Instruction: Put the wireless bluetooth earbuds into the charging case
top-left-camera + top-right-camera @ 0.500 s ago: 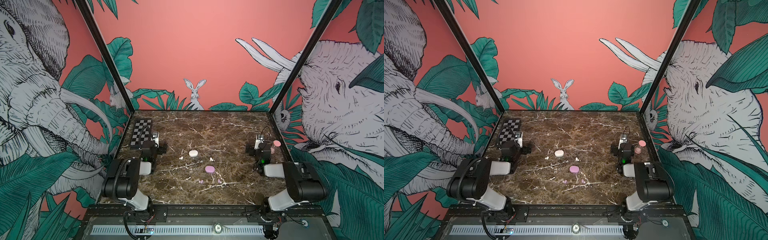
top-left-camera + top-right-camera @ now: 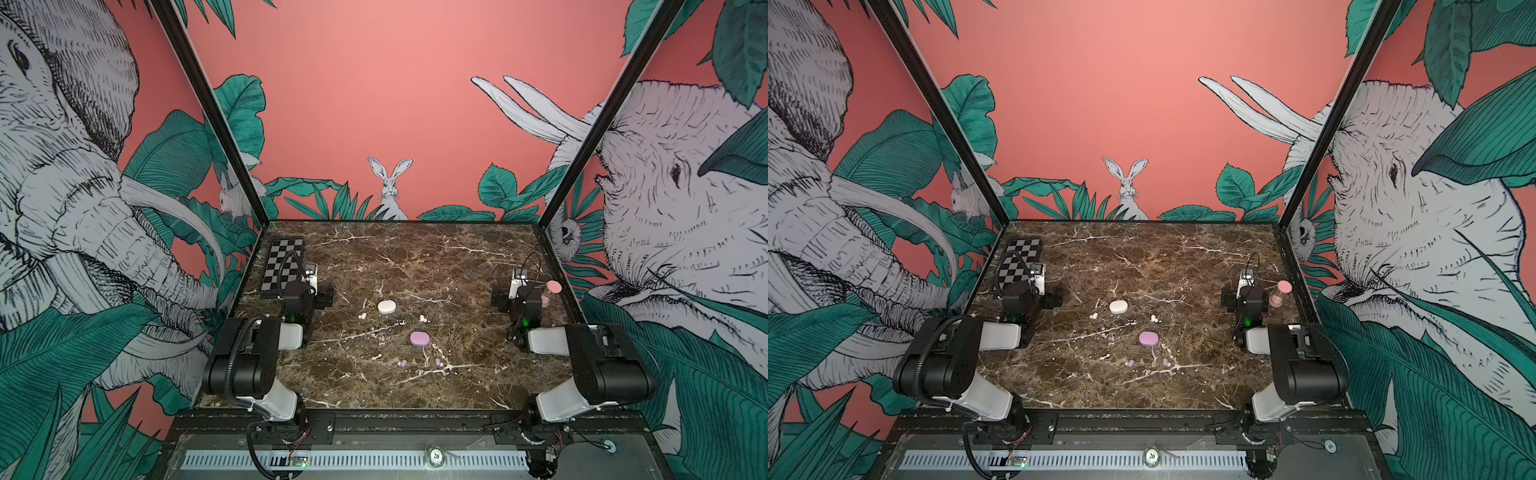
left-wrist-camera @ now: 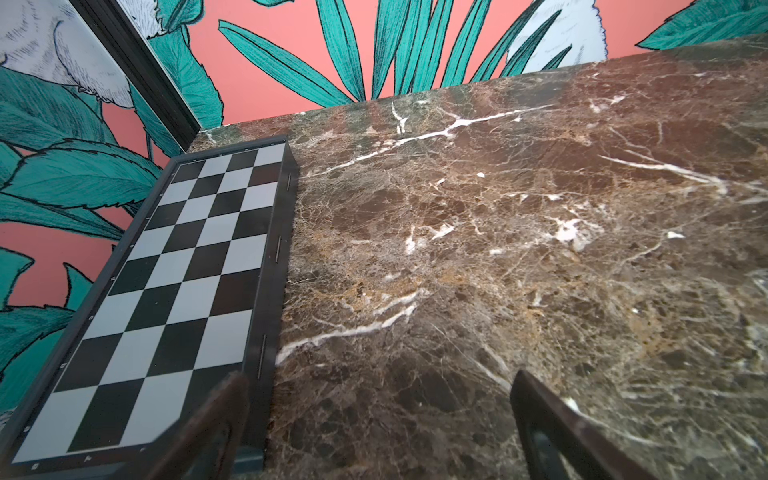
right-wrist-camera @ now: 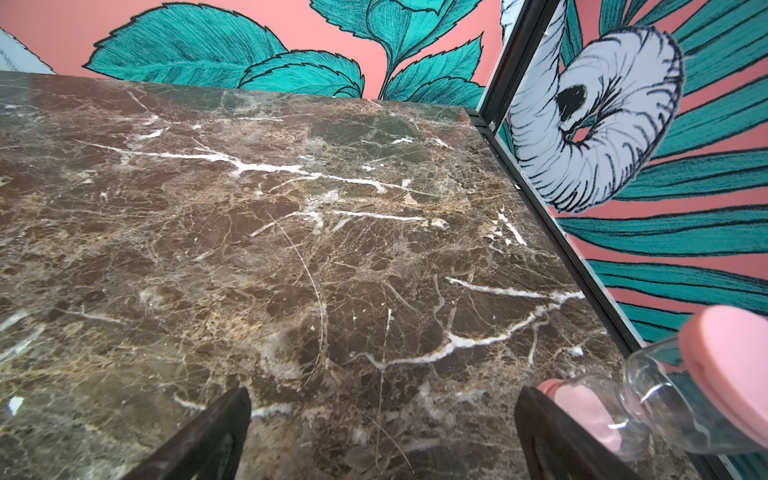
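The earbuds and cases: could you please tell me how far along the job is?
Nothing looks done: the white earbuds and lilac earbuds lie loose on the table, outside the white case and lilac case, both apparently closed. Nothing is in hand: left gripper and right gripper are open and empty. All four insertions remain.

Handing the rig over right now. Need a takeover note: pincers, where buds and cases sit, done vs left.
Left pincer: open, empty, over bare table beside the checkerboard.
Right pincer: open, empty, next to the pink-capped hourglass.
White case and lilac case lie mid-table, and their lids look shut.
White buds: one left of the white case, one right of it.
Lilac buds: loose, nearer the front edge than the lilac case.
Done: nothing.
Left: open the cases and seat all four buds.
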